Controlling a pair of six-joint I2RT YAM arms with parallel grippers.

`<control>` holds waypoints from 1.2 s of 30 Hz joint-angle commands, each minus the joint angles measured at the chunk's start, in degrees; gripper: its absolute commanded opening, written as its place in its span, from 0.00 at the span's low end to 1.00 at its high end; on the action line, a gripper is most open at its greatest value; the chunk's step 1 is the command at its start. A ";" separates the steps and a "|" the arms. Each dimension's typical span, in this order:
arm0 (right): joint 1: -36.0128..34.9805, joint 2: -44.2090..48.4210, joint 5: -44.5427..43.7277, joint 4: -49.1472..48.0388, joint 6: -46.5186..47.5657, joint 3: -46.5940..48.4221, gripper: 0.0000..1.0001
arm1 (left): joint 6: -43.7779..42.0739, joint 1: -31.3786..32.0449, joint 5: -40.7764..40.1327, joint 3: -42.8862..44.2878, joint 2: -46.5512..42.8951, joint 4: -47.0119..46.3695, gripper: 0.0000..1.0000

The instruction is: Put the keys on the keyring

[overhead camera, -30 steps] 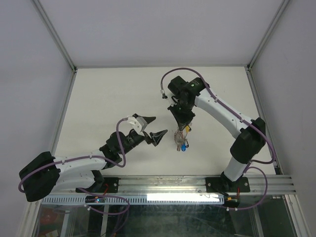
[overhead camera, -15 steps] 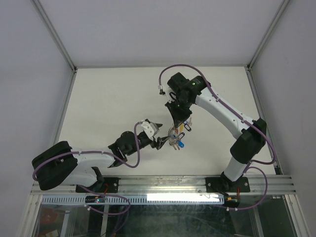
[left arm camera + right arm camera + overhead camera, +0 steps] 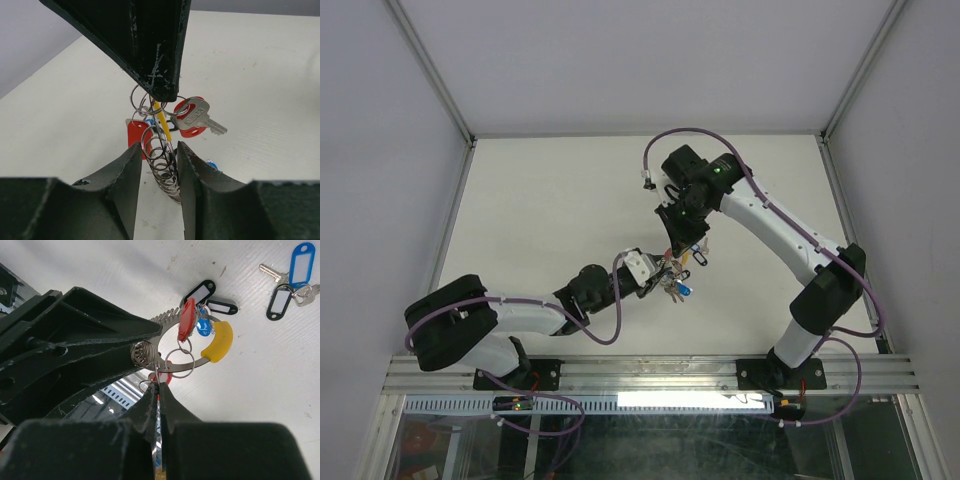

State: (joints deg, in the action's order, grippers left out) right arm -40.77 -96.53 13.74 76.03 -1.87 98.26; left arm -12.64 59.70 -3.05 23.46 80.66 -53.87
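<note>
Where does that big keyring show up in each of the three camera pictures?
Top external: the keyring sits just below centre, where the arms meet.
Left wrist: centre, seen edge-on.
Right wrist: upper middle, seen face-on.
Shared landmark: the left claw, straddling it.

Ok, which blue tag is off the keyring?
The blue tag at top right of the right wrist view, flat on the table beside a black tag; the other blue tag hangs at the keyring.
</note>
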 commanded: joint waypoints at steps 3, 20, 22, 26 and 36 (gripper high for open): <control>0.17 3.79 1.96 -1.69 -0.59 0.77 0.00 | -4.41 0.94 -3.66 2.80 2.31 -2.82 0.22; 0.17 5.30 1.54 -2.63 -0.72 -4.79 0.00 | -9.04 1.46 -16.42 2.07 1.41 -7.16 0.00; 0.17 5.14 2.08 -3.17 -0.77 -5.68 0.00 | -8.94 1.55 -16.50 1.94 1.39 -7.45 0.00; 0.15 4.57 2.93 -4.12 -0.60 -6.85 0.00 | -7.94 1.56 -15.74 1.84 1.40 -7.01 0.16; 0.27 4.32 2.68 -4.75 -0.46 -8.44 0.00 | -5.14 1.99 -13.44 -0.43 2.34 -9.29 0.40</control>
State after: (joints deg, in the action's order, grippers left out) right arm -40.60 -93.82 15.70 70.78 -1.98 89.91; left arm -19.27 61.52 -16.43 23.62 83.35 -56.80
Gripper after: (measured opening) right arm 0.007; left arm 0.365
